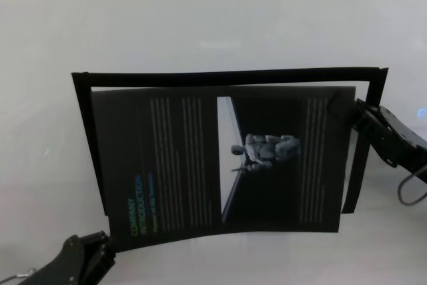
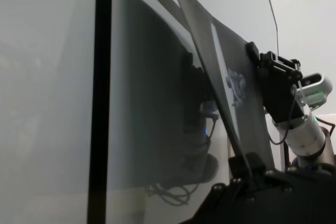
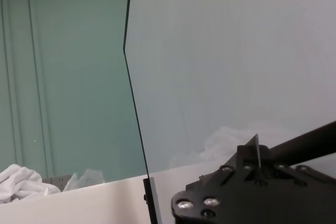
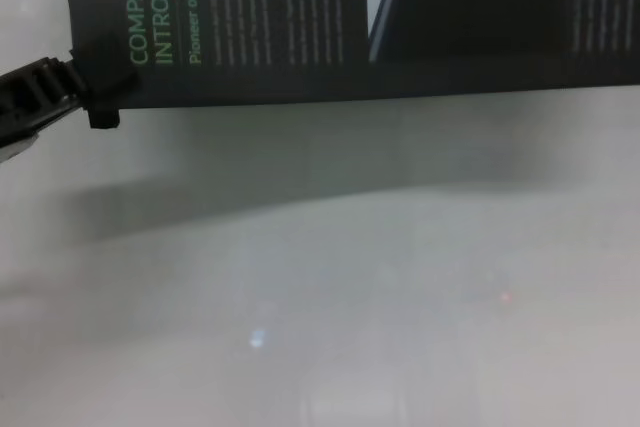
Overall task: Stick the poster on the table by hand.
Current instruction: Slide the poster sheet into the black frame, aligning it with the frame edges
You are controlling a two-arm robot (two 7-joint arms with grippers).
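The poster [image 1: 180, 158] is a black glossy sheet with a green heading, columns of white text and a picture panel. It hangs slightly bowed above the pale table [image 1: 213, 18]. My left gripper [image 1: 101, 250] is shut on its near left corner, also seen in the chest view [image 4: 95, 97]. My right gripper [image 1: 357, 113] is shut on the far right corner. In the left wrist view the poster [image 2: 231, 82] runs edge-on from my own fingers [image 2: 255, 162] up to the right gripper [image 2: 265, 64]. The right wrist view shows the sheet's thin edge [image 3: 257, 148] pinched between the fingers.
A thin black rectangular outline [image 1: 227, 75] lies on the table behind the poster, a little larger than it. A grey cable loop [image 1: 410, 191] hangs by the right arm. White cloth [image 3: 16, 179] lies beyond the table edge, before a green wall.
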